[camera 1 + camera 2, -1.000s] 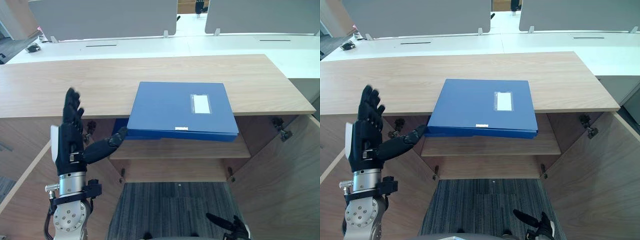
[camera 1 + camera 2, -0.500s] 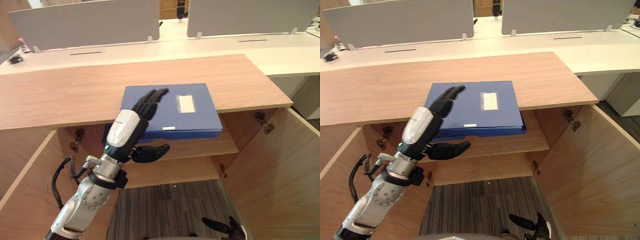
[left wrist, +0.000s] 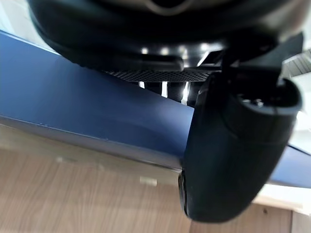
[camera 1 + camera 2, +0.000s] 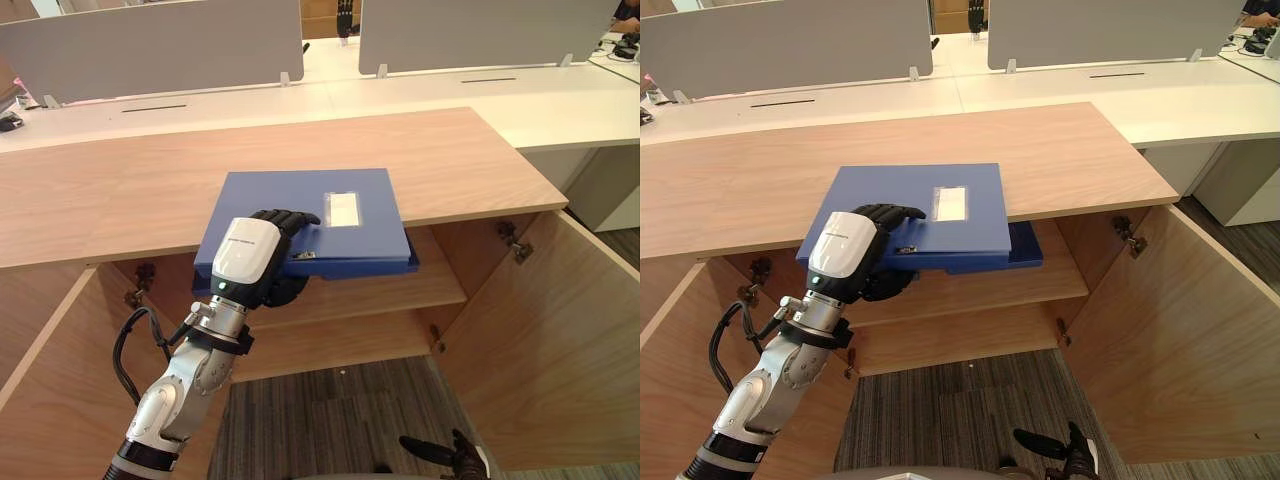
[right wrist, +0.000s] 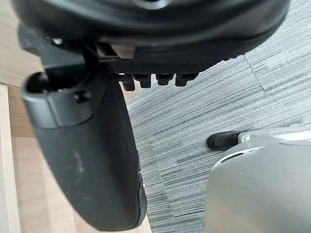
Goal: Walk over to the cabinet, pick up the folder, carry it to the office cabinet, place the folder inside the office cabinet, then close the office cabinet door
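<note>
the pick-up step is in hand. the blue folder [image 4: 310, 195] lies flat on the wooden cabinet top [image 4: 110, 190], its near edge jutting out over the open cupboard and the shelf [image 4: 420, 290] below. the left hand [image 4: 248, 262] pinches the folder's near left corner, fingers [image 4: 285, 218] curled over the cover and thumb [image 3: 233, 145] beneath it. the right hand [image 4: 445, 458] hangs low near the floor, fingers relaxed. next, i judge, the folder needs lifting clear of the top; gripped at one corner it may sag or swing, so a second hand on the right side would help.
</note>
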